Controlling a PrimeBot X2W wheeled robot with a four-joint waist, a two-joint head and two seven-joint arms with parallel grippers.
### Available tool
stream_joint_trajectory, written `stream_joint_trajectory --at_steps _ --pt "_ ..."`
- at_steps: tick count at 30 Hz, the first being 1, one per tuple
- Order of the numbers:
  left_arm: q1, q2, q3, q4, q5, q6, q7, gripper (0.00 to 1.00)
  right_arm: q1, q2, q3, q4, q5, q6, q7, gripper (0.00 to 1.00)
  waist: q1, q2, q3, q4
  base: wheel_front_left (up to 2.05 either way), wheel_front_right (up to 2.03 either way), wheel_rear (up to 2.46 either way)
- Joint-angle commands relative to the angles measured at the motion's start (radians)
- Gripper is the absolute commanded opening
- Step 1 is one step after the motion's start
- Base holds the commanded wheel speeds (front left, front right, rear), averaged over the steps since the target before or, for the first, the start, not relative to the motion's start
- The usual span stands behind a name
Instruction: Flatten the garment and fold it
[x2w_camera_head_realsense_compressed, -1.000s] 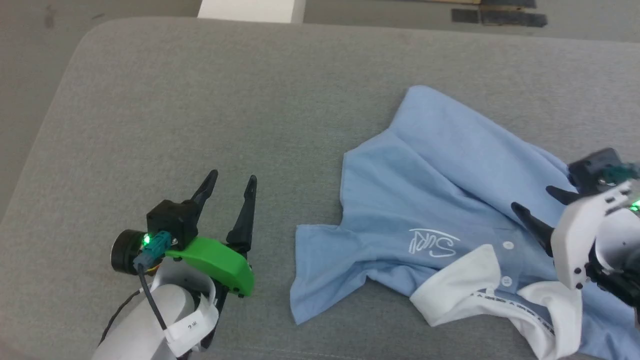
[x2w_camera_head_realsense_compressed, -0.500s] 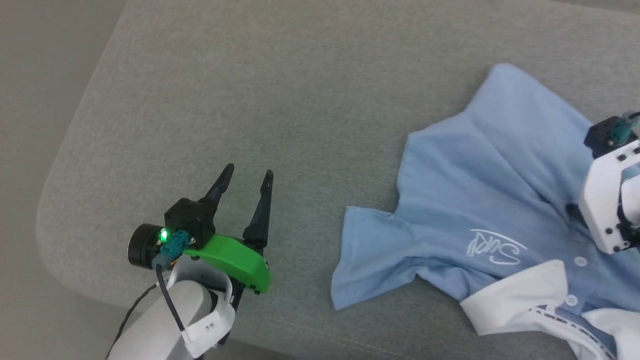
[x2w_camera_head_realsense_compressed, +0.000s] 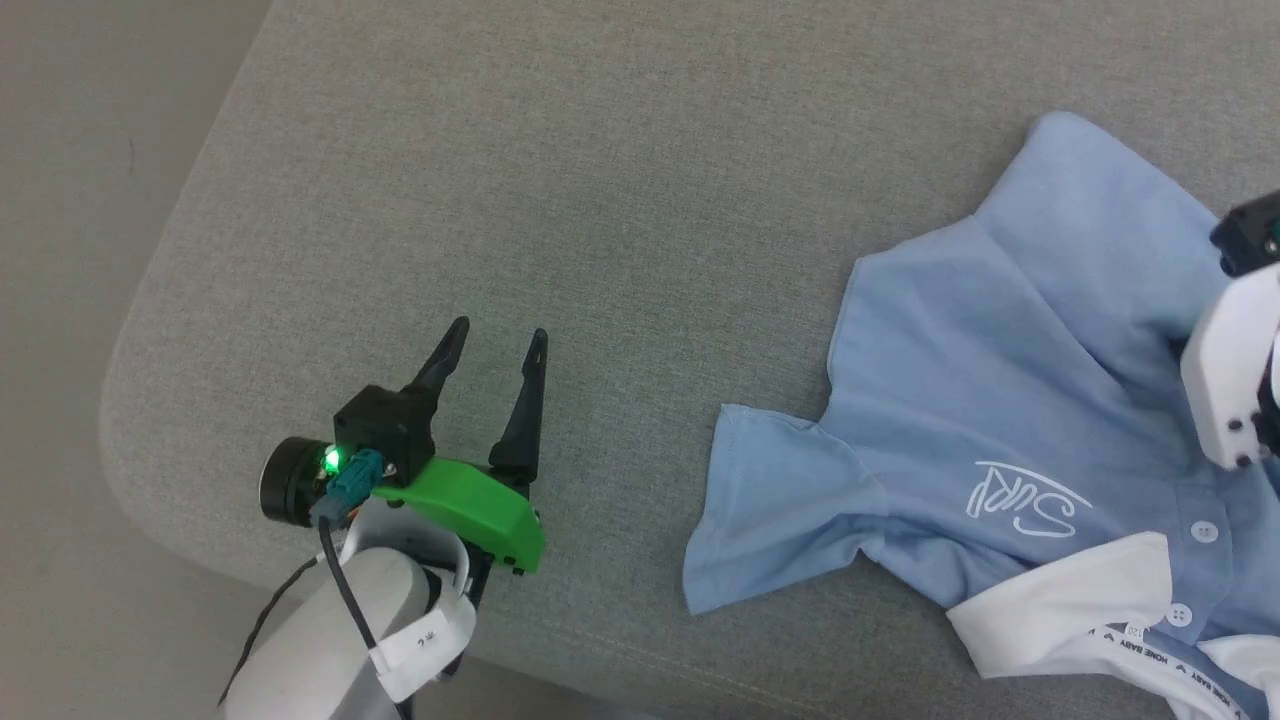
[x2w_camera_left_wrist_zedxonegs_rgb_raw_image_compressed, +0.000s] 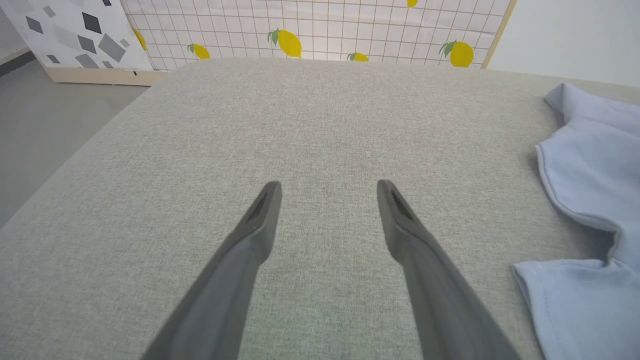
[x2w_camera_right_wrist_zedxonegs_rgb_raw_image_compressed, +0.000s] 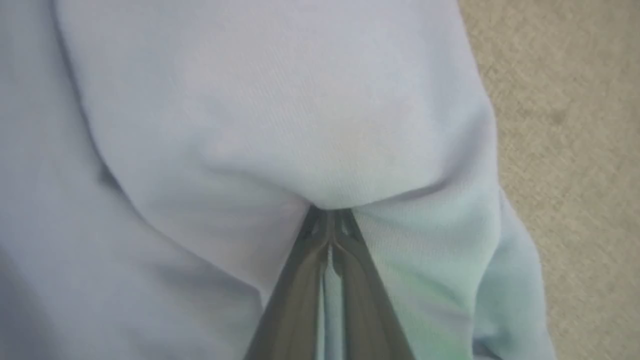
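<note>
So the garment (x2w_camera_head_realsense_compressed: 1000, 400) is sprawled on the right side of the grey cushion top (x2w_camera_head_realsense_compressed: 620, 200), running off past that side's edge of the head view, with one short sleeve (x2w_camera_head_realsense_compressed: 770, 530) fanned out toward the cushion's middle. The right gripper (x2w_camera_right_wrist_zedxonegs_rgb_raw_image_compressed: 327, 218) is down on the shirt's body over that right side of the cushion. Its two dark fingers are pressed together with a fold of blue cloth pinched between the tips, and the fabric puckers into a soft rounded bulge right above them. The left gripper (x2w_camera_head_realsense_compressed: 500, 328) sits over the cushion's near left corner, well apart from the shirt, with its fingers spread wide and nothing between them. From its wrist cam the sleeve hem is just off to the right of the fingers. Materials: the shirt is a light blue soft knit with a fine ribbed weave, rumpled with a few long creases. It has a stiff-looking white collar (x2w_camera_head_realsense_compressed: 1060, 600) with small printed lettering along its inside band, white round buttons (x2w_camera_head_realsense_compressed: 1204, 531) and a loopy white script logo (x2w_camera_head_realsense_compressed: 1020, 500). The cushion is a coarse, speckled grey woven fabric with a rounded corner. Beyond its far edge stands a grid-patterned panel with lemons (x2w_camera_left_wrist_zedxonegs_rgb_raw_image_compressed: 320, 30).
</note>
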Motion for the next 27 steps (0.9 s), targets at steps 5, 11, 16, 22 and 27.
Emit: stream_joint_trajectory --at_steps 5,11,16,22,27 --pt "-0.034 -0.014 -0.001 0.002 0.001 -0.011 -0.01 1.0 -0.126 0.046 -0.04 0.035 -0.026 -0.001 -0.091 0.0 0.0 0.0 0.013 0.011 0.0 0.0 0.0" --pt "-0.044 -0.037 -0.005 0.004 0.007 -0.012 -0.016 1.0 -0.268 0.037 -0.095 0.133 -0.107 -0.001 -0.161 0.0 0.0 0.0 0.055 0.053 0.0 0.0 0.0" --pt "-0.05 -0.057 -0.003 0.013 0.015 -0.016 -0.022 1.0 -0.389 0.027 -0.157 0.248 -0.187 -0.001 -0.259 0.0 0.0 0.0 0.082 0.097 0.0 0.0 0.0" --pt "-0.051 -0.074 0.008 0.02 0.027 -0.021 -0.027 1.0 -0.482 0.04 -0.179 0.378 -0.268 -0.001 -0.363 0.0 0.0 0.0 0.096 0.121 0.0 0.0 0.0" --pt "-0.049 -0.087 0.017 0.027 0.035 -0.022 -0.028 1.0 -0.48 0.061 -0.135 0.448 -0.284 -0.001 -0.41 1.0 0.0 0.0 0.088 0.114 0.0 0.0 0.0"
